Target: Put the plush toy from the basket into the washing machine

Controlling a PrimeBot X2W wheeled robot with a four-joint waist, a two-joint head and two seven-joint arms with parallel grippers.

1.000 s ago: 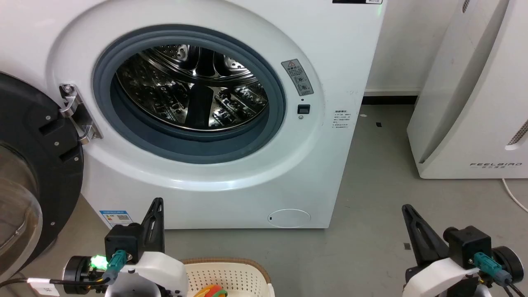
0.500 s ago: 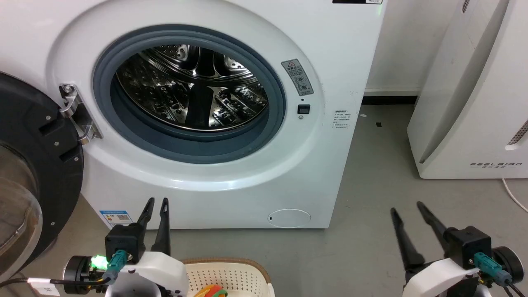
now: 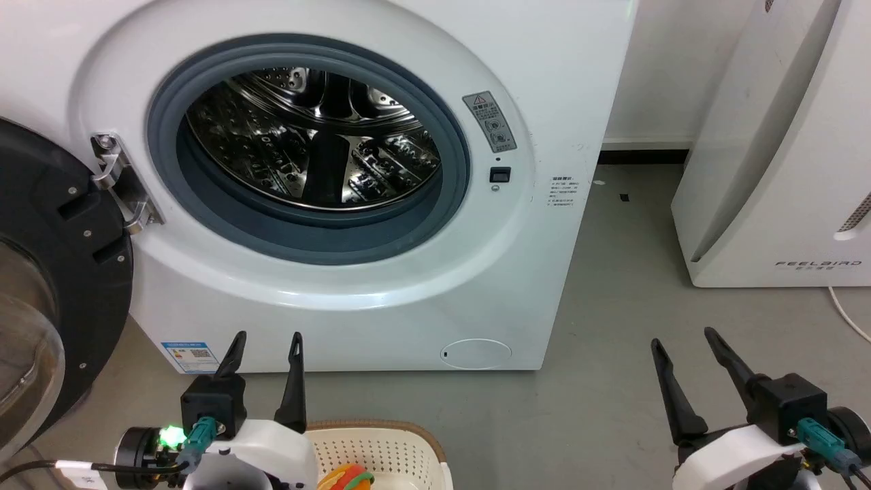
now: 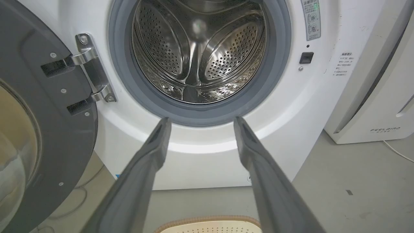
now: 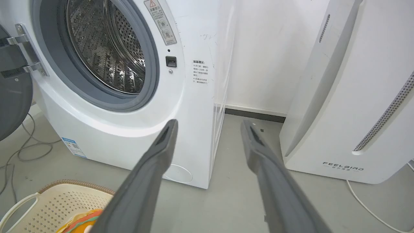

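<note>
Plainly, the plush toy [image 3: 346, 476] lies in the basket [image 3: 381, 427], just right of the left claw [image 3: 266, 338], below its tips. Both it and the right claw [image 3: 682, 337] are spread, empty. The toy is probably light and squashy, so pinch its head.

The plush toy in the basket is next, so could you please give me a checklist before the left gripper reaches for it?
1. The washing machine's door stands open: ok.
2. The drum holds no laundry: ok.
3. The plush toy lies in the basket: ok.
4. The left gripper is open and empty: ok.
5. The right gripper is open, apart from the basket: ok.
6. Toy's whole pose: cannot tell, cut off at the edge.
</note>
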